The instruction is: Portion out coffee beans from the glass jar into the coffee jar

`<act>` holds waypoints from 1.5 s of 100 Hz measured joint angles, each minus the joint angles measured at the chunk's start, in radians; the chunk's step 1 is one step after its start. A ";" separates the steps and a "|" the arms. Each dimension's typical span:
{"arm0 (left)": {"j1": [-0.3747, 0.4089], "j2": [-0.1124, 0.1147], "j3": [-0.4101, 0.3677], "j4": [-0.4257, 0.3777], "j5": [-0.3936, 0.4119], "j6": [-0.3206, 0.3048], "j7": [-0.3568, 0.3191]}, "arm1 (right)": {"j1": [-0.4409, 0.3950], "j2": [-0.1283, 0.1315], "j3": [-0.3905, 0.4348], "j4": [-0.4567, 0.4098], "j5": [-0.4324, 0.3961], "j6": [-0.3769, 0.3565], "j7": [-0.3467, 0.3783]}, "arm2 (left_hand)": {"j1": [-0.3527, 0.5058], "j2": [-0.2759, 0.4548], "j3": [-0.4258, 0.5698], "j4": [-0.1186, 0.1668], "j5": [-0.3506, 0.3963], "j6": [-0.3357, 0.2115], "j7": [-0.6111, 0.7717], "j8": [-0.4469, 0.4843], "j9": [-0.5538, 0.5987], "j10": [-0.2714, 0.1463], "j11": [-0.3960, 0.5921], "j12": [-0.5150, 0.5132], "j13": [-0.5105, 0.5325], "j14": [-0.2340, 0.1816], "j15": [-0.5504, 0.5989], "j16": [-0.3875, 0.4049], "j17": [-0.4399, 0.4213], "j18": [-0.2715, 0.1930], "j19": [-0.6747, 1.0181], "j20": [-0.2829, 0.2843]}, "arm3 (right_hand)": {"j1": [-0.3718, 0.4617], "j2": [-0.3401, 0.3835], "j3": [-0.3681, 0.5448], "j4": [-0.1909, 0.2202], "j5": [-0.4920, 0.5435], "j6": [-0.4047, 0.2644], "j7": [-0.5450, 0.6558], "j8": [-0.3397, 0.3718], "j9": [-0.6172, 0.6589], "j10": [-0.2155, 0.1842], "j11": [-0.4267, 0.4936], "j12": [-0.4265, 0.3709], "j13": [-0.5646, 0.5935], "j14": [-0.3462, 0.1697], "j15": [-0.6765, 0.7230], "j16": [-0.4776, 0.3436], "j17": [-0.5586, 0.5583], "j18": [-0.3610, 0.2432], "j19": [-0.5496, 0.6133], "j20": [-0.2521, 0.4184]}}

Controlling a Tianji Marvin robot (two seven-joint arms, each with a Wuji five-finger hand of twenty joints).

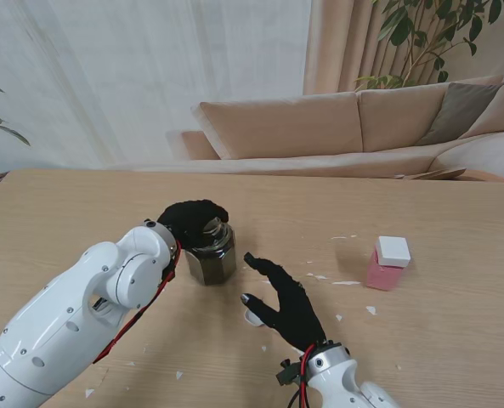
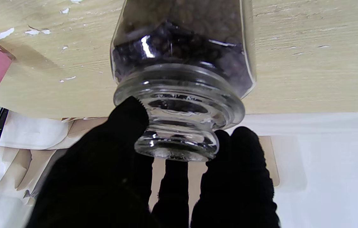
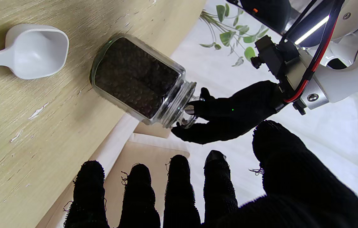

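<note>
A glass jar (image 1: 211,262) full of dark coffee beans stands upright on the table's middle. My left hand (image 1: 192,221), in a black glove, sits on top of it, with thumb and fingers closed around its glass stopper lid (image 2: 177,145). The right wrist view shows the same grip on the jar (image 3: 134,79) by the left hand (image 3: 233,110). The pink coffee jar (image 1: 387,265) with a white lid stands to the right, apart from both hands. My right hand (image 1: 285,302) hovers open, fingers spread, just right of the glass jar.
A white plastic scoop (image 1: 252,317) lies on the table beside my right hand, partly under it, and shows as well in the right wrist view as the scoop (image 3: 33,52). White paint flecks dot the wooden table (image 1: 421,204). A sofa stands beyond the far edge.
</note>
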 measured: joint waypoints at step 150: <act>0.040 -0.007 -0.090 -0.072 -0.050 -0.039 0.004 | 0.001 -0.001 0.002 0.001 0.003 -0.003 -0.001 | 0.094 -0.172 0.025 -0.126 0.136 0.006 0.071 -0.001 0.094 0.029 0.040 0.060 0.119 0.072 -0.100 0.126 0.100 0.036 0.051 -0.053 | 0.000 0.000 0.000 0.000 0.000 0.001 0.008 0.000 0.000 0.000 0.011 0.000 0.000 0.000 0.001 0.000 0.001 0.000 0.000 0.000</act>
